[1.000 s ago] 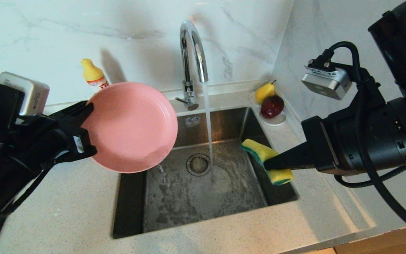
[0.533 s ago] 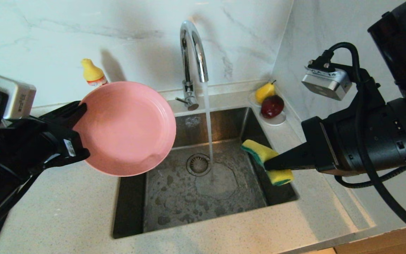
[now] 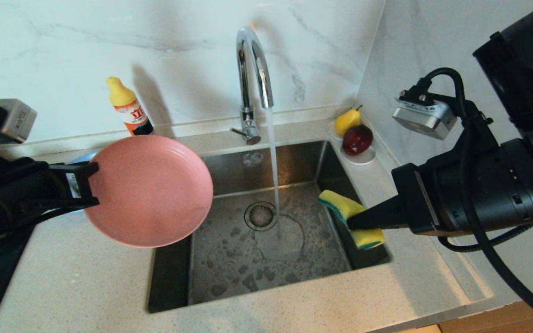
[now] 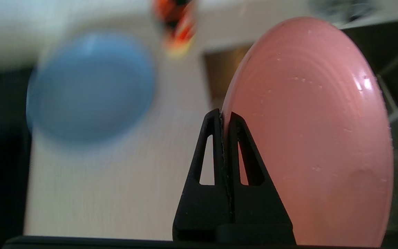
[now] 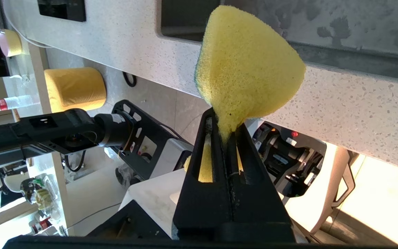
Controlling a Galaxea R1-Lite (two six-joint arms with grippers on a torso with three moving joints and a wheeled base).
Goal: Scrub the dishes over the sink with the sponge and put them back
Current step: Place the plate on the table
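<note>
Over the sink [image 3: 266, 259], head view: the left gripper [image 3: 91, 187], clamped on the rim of the pink plate [image 3: 148, 189], holds the plate tilted above the sink's left edge and the counter [image 3: 77, 282] beside it. The tap [image 3: 252, 69] runs onto the sink floor beside the drain [image 3: 260, 215]. At the sink's right wall the right gripper [image 3: 356, 221] pinches the sponge [image 3: 352, 217], clear of the stream. A bottle [image 3: 130, 108] stands behind the plate; a pear [image 3: 347, 121] and a red fruit [image 3: 357, 138] sit at the sink's far right corner.

Left wrist view: fingers [image 4: 212, 138] closed on the pink plate's [image 4: 309, 138] wet edge; the blue plate [image 4: 90, 83] lies on the counter left of the sink.

Right wrist view: jaws shut on the bent sponge [image 5: 247, 69], beyond the sink's rim.

Judgement: the plate appears bound for the counter; lower it flat beside the blue plate before releasing, since a wet rim may slip.
</note>
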